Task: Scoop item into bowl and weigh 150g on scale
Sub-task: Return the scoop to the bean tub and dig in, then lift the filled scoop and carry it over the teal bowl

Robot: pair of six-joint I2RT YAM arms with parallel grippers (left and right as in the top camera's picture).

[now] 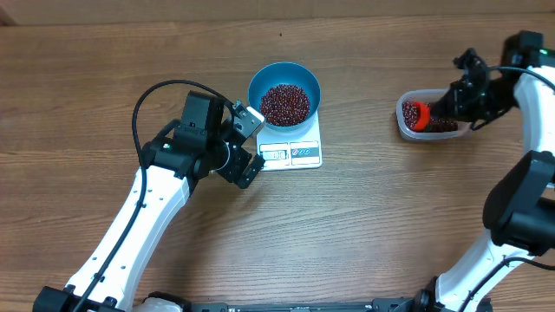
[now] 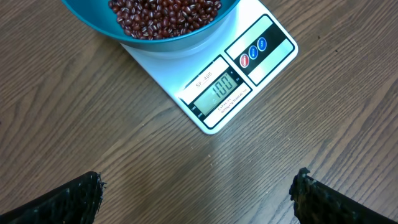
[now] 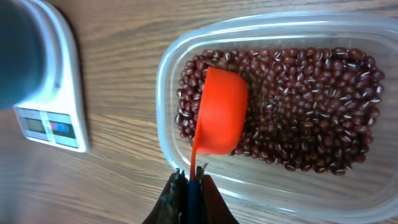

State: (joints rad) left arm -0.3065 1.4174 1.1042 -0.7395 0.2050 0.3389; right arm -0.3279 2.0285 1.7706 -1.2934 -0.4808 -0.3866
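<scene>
Right wrist view: the red beans (image 3: 298, 106) fill the clear tub (image 3: 163, 81), and the orange scoop (image 3: 221, 112) is dipped into them. My right gripper (image 3: 189, 180) is squeezed tight on the scoop's handle, so the beans lie just past its fingers (image 3: 171, 202). I should dig low, take a small load and lift it flat. More beans sit in the blue bowl (image 1: 257, 82) on the scale (image 1: 305, 153); I think it wants more. My left gripper (image 2: 196, 199) gapes, holding nothing, near the scale.
</scene>
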